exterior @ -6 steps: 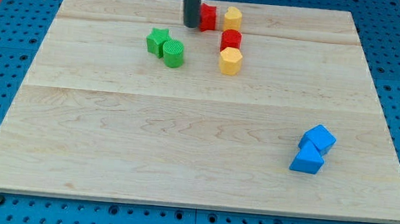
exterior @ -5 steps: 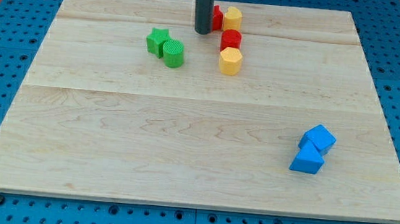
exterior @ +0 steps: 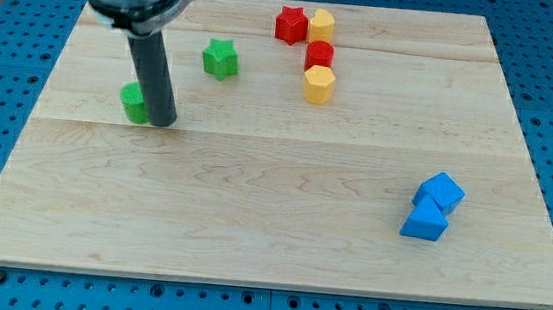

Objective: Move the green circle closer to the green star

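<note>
The green star (exterior: pixel 221 58) lies on the wooden board in the upper left-middle. The green circle (exterior: pixel 135 103) lies well down and to the left of the star, partly hidden behind my rod. My tip (exterior: pixel 163 122) rests on the board right against the circle's right side, between the circle and the star's side of the board.
A red star (exterior: pixel 290 24), a yellow block (exterior: pixel 321 24), a red block (exterior: pixel 319 55) and a yellow hexagon (exterior: pixel 318 83) cluster near the view's top middle. Two blue blocks (exterior: pixel 433 206) sit at the lower right. The board's left edge (exterior: pixel 34 114) is near the circle.
The green circle no longer touches the star; it now lies far down-left of it. My rod has moved from the top middle to the circle's right side.
</note>
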Motion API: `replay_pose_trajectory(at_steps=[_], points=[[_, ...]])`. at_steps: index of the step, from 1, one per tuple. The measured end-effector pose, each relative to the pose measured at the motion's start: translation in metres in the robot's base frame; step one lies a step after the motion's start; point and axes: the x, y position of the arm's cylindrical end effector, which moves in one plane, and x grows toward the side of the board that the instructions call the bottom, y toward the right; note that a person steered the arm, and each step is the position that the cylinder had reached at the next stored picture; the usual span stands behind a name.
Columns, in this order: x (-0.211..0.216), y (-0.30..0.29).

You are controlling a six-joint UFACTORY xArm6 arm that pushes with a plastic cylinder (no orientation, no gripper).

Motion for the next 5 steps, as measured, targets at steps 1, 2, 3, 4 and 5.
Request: replay_pose_trajectory(at_steps=[1,2,3,4,5], points=[[0.010,-0.030],[0.005,-0.050],[-0.001,-0.040],[-0.022,-0.037],[-0.044,-0.042]])
